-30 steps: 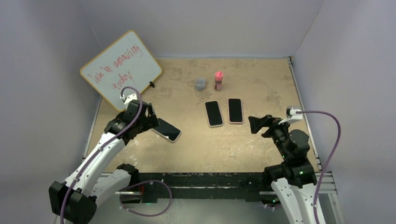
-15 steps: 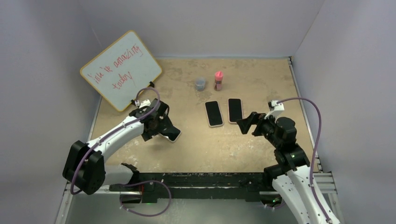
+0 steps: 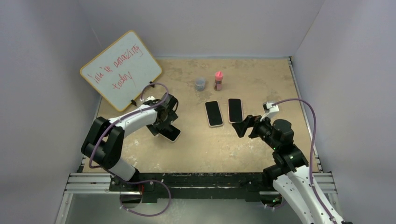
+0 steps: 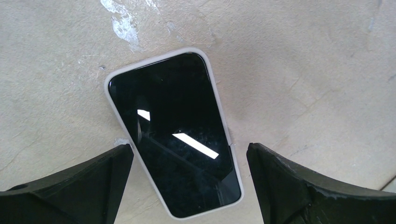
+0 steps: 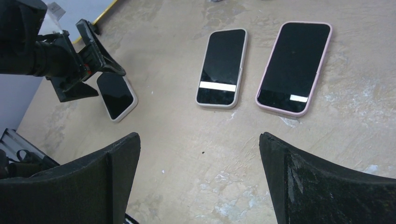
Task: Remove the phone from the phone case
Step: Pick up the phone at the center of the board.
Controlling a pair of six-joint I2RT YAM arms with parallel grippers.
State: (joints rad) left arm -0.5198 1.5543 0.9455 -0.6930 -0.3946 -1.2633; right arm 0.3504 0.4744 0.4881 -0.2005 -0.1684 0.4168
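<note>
A phone in a white case (image 4: 175, 133) lies screen up on the tan table, left of centre (image 3: 170, 133). My left gripper (image 4: 189, 154) is open and hovers low over it, one finger on each side of its far left end, not touching it; from above the gripper (image 3: 161, 125) hides part of the phone. Two more cased phones lie side by side mid-table: one in a cream case (image 3: 214, 113) and one in a pink case (image 3: 235, 110). My right gripper (image 3: 243, 125) is open and empty, just right of and nearer than those two (image 5: 200, 140).
A whiteboard (image 3: 121, 70) with red writing leans at the back left, close behind the left arm. A grey cup (image 3: 200, 84) and a pink bottle (image 3: 218, 80) stand behind the two phones. Walls close the table on three sides.
My left arm has lowered its gripper over the white-cased phone, moving it a little to the right. My right gripper has moved left toward the two middle phones.
</note>
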